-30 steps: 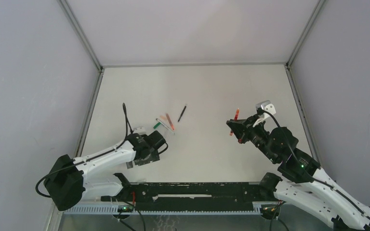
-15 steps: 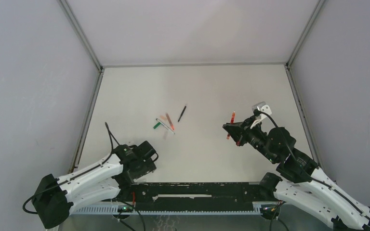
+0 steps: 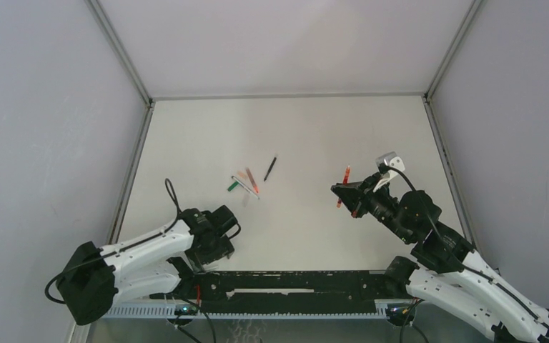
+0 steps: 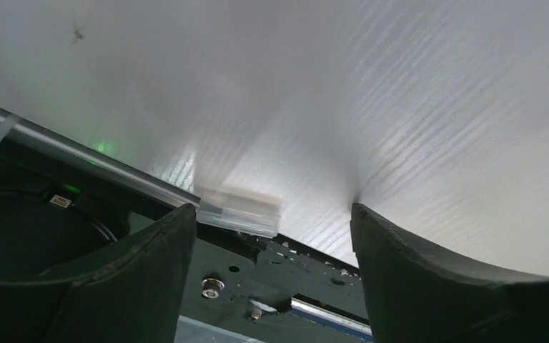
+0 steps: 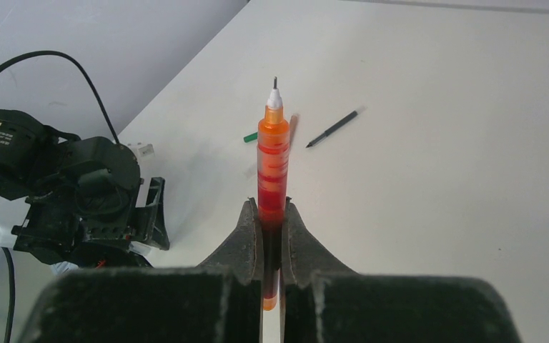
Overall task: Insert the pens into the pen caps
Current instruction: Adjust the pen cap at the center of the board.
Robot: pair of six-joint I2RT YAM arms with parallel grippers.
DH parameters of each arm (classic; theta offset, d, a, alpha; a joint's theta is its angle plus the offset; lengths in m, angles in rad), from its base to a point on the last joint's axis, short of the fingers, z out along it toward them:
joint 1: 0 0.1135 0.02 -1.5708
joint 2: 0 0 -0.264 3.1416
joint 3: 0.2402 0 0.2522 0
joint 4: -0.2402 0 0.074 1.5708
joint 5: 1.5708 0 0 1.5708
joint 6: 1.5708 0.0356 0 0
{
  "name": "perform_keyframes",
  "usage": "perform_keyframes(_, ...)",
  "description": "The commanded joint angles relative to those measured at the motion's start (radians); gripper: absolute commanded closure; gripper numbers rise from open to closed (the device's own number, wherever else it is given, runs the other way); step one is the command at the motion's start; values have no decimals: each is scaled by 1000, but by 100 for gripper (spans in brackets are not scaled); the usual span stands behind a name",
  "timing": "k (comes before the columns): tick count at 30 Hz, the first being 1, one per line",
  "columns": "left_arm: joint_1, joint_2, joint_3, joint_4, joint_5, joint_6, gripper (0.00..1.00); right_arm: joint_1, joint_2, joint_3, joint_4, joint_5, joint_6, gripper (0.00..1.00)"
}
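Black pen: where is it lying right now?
In the top view the black pen lies on the table, just right of the red and green pen cluster and well left of the right pincer, which grips a red pen.

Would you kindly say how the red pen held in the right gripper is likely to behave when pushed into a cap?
The red pen looks straight and rigid, so it probably won't bend. Its barrel seems smooth and round, pinched near its rear by the right gripper, so it may slip or pivot. Its thin tip looks fragile.
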Motion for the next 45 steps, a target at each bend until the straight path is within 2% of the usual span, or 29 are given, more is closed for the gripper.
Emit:
perform_keyframes(1,0,101,-2,-17,24,73,19,-8,-16,-1,23,17,12,100)
perform_keyframes(13,-5,102,29,-1,23,107,47,-18,-22,-12,17,25,12,100)
perform_keyframes(22,-5,147,87,31,2,173,59,-28,-31,-12,5,25,12,100)
perform_keyframes(26,-18,184,165,60,-53,290,59,-32,-37,-12,3,29,12,100)
perform_keyframes(32,-31,227,321,159,-182,549,58,-39,-41,-13,4,28,11,100)
perform_keyframes(40,-56,325,425,357,-86,772,56,-47,-65,-12,-7,37,11,100)
perform_keyframes(45,-116,439,496,379,-80,885,56,-52,-78,-12,-16,40,12,100)
